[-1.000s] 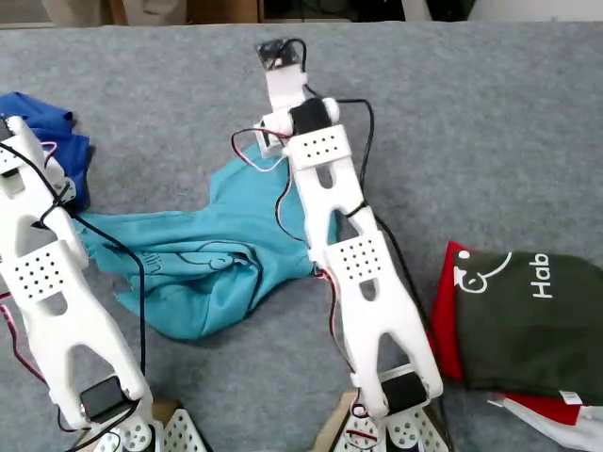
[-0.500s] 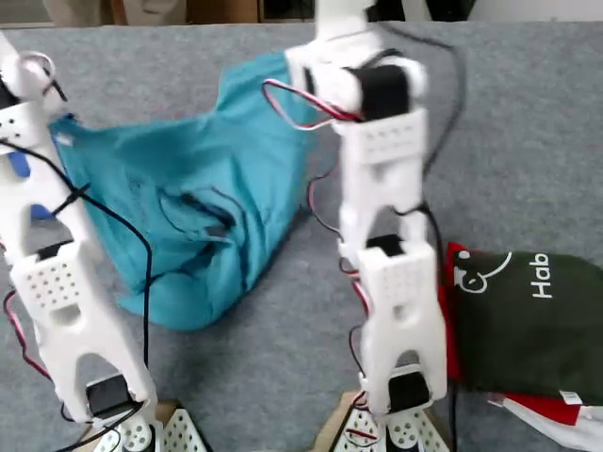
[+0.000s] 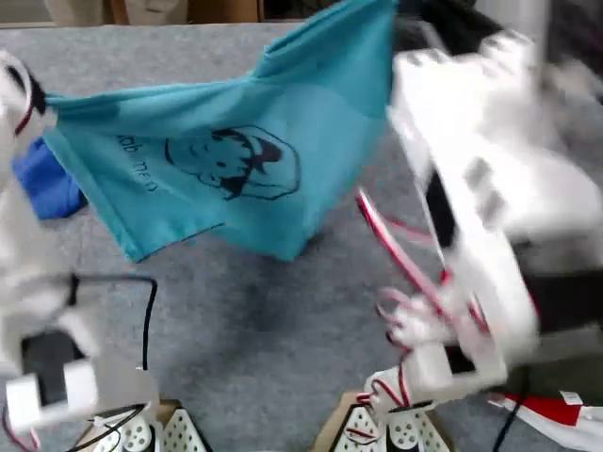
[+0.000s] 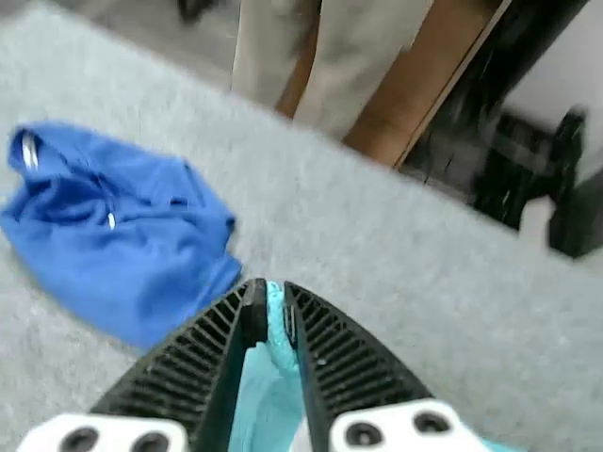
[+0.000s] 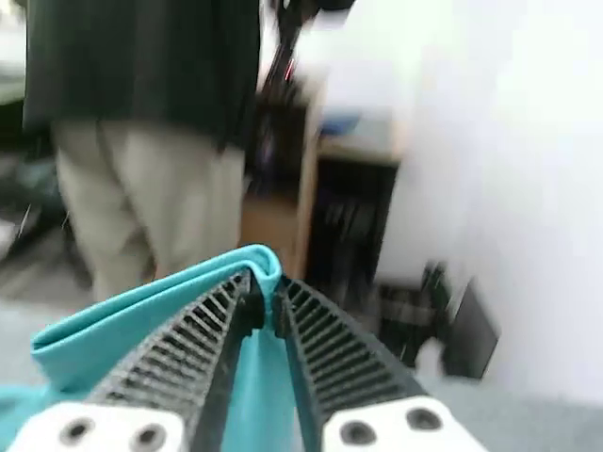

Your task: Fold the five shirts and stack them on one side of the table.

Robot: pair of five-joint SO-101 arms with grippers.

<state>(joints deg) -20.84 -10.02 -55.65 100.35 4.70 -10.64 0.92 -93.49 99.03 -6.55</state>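
Teal printed cotton shirt (image 3: 236,169) stretches left-right above grey bench (image 3: 283,358), left end effector (image 4: 268,315) and right end effector (image 5: 262,287) clamping its corners.

High view: fixed, up over the arm bases, looking down the grey desk (image 3: 236,358) toward its far edge. Left wrist view: mounted just behind its own fingers (image 4: 203,353), very near, aimed low across the desk. Right wrist view: same mount behind its fingers (image 5: 179,353), aimed level at a white wall (image 5: 528,188). Shared: teal shirt (image 3: 236,160), all three; blue shirt (image 3: 47,184), high and left wrist.
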